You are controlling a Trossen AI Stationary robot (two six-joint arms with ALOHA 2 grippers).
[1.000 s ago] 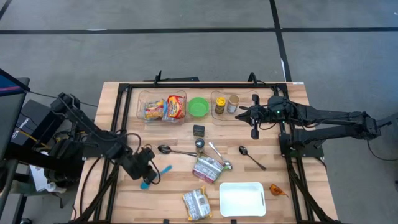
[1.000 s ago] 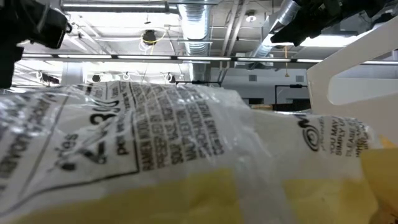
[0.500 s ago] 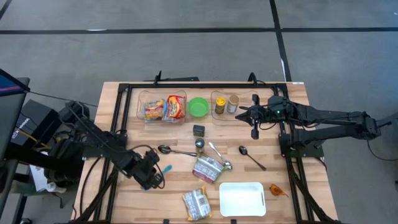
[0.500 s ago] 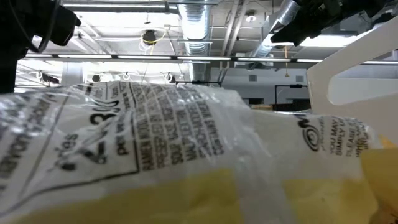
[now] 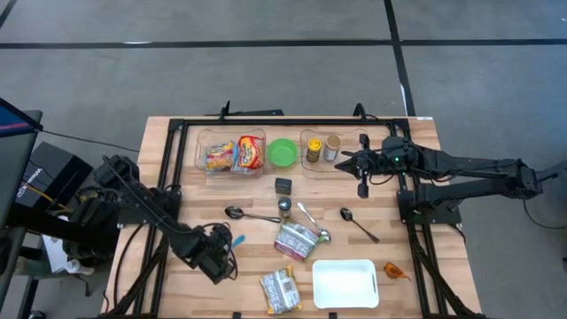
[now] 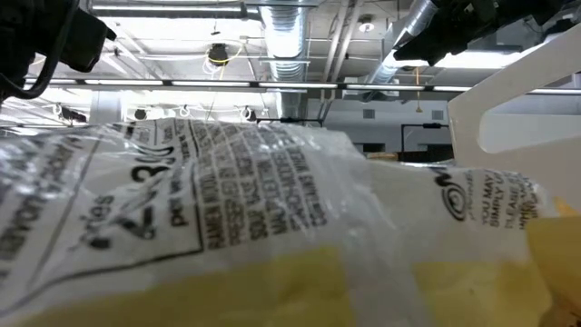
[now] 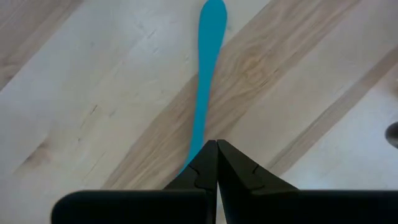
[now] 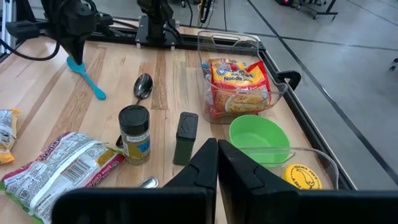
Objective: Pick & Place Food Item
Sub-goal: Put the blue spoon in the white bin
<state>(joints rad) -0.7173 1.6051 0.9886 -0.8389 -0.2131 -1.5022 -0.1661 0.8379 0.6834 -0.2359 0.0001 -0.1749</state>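
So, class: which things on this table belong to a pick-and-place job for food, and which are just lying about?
Likely job: noodle packets, snack bag, yellow packet, white tray.
Lying about: blue spoon, metal spoons, green bowl, jars.

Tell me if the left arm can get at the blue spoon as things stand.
Probably yes. The left gripper hangs right over the blue spoon with bare table around it, but its fingers are shut and must open first.

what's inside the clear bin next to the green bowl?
The clear bin holds noodle packets, one yellow-and-red packet reading "Noodle", standing beside the green bowl. Whatever lies behind or beneath the packets is covered.
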